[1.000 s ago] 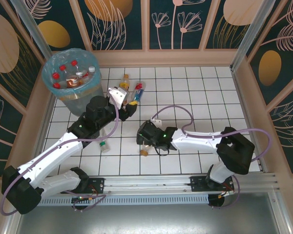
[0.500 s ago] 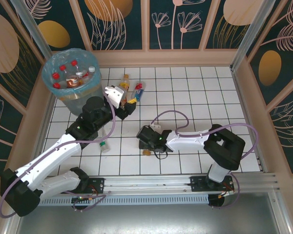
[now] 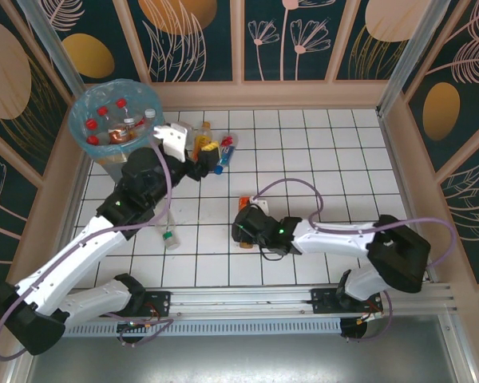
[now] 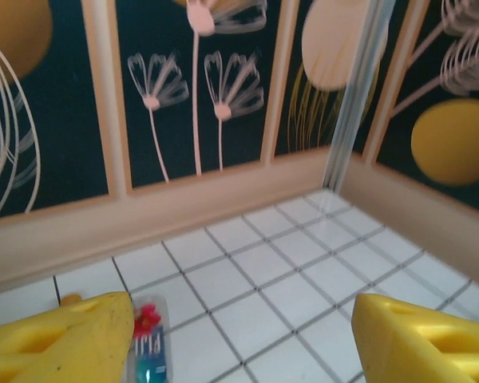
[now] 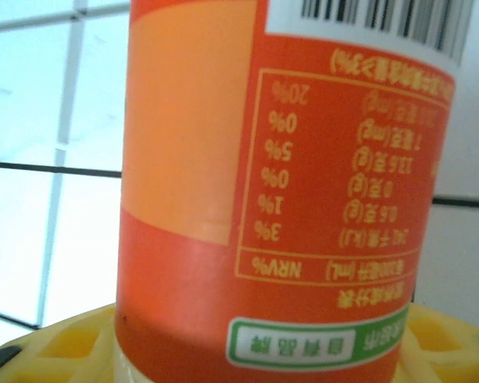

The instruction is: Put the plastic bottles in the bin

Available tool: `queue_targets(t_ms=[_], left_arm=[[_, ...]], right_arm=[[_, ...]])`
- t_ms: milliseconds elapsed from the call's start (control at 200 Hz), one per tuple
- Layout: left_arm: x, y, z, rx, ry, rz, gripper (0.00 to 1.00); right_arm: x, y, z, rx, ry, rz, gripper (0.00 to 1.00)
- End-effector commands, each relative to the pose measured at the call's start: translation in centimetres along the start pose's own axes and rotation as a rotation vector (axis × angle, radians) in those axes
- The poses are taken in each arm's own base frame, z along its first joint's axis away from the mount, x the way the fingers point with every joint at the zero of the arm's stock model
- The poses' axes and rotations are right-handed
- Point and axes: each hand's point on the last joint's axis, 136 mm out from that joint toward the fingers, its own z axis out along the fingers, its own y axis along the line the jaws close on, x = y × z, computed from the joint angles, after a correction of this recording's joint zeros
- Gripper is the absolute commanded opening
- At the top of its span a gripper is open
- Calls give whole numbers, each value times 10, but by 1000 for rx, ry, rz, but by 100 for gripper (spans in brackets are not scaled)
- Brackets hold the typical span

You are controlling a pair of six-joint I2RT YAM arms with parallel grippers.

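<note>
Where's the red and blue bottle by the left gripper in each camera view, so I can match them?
Top external: the red-and-blue bottle lies on the tiles near the middle of the back edge, beside the left gripper.
Left wrist: bottom left, beside one yellow finger.
Right wrist: an orange-labelled bottle close up.
Shared landmark: the white gridded table.
</note>
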Motion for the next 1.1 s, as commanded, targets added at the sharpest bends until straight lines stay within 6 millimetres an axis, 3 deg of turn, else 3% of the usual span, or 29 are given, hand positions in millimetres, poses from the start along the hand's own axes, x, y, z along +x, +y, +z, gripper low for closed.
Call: queue_targets(t_ms=[0, 95, 195, 355, 475, 626, 791, 921, 1096], left_arm=[[-29, -4, 0, -7, -13, -115, 75], [-36, -14, 6, 34, 29, -166, 80], [-40, -25, 10, 88, 62, -201, 78], [-52, -65, 11, 303, 100, -261, 80], [-60, -89, 3, 449, 114, -264, 82], [-61, -104, -8, 548, 131, -247, 85], [-50, -116, -14, 631, 178, -252, 84], [-40, -125, -19, 696, 212, -261, 80], [-39, -128, -24, 733, 210, -250, 67]], right_arm=[[-43, 27, -28, -117, -188, -107, 29], [-68, 46, -56, -195, -295, -199, 28], [-95, 64, -93, -277, -435, -261, 28], [-129, 94, -151, -429, -653, -335, 27], [-143, 117, -183, -527, -763, -405, 27], [-158, 135, -216, -621, -887, -415, 26], [-162, 147, -234, -680, -931, -447, 26], [-160, 151, -237, -703, -919, -459, 26], [-158, 147, -236, -703, -909, -441, 26]])
